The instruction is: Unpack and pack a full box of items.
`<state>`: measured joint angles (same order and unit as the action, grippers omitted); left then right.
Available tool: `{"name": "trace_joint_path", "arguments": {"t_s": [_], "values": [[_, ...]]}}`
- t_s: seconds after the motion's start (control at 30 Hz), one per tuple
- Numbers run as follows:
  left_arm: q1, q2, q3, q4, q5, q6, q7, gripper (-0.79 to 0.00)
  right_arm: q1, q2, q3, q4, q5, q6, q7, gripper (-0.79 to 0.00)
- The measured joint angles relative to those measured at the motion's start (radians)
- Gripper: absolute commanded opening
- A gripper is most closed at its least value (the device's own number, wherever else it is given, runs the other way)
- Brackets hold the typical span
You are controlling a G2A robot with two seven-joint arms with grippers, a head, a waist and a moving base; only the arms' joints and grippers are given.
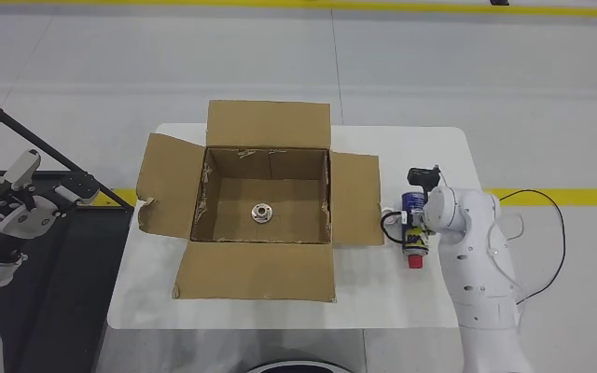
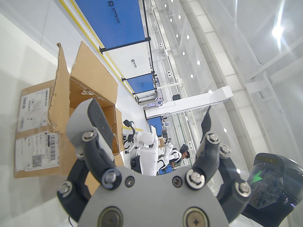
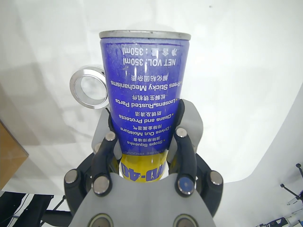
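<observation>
Spray can (image 3: 144, 83) clamped in right gripper (image 3: 145, 112), 3 o'clock of box (image 1: 256, 270); left gripper (image 2: 151, 119) spread, empty

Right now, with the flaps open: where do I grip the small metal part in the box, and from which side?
Use the open left gripper. Come straight down from above and close its fingers across the round outer rim of the metal part. It appears to lie flat mid-floor of the box, whose walls block any side approach.
</observation>
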<state>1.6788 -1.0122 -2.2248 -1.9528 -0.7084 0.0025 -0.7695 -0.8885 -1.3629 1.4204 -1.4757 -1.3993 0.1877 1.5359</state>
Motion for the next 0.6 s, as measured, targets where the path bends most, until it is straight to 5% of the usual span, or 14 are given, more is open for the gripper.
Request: {"name": "trace_joint_path", "arguments": {"t_s": [0.6], "values": [[0.0, 0.0, 0.0, 0.0, 0.0, 0.0, 0.0, 0.0, 0.098, 0.059, -0.023, -0.344, -0.052, 0.097, 0.0, -0.785]]}}
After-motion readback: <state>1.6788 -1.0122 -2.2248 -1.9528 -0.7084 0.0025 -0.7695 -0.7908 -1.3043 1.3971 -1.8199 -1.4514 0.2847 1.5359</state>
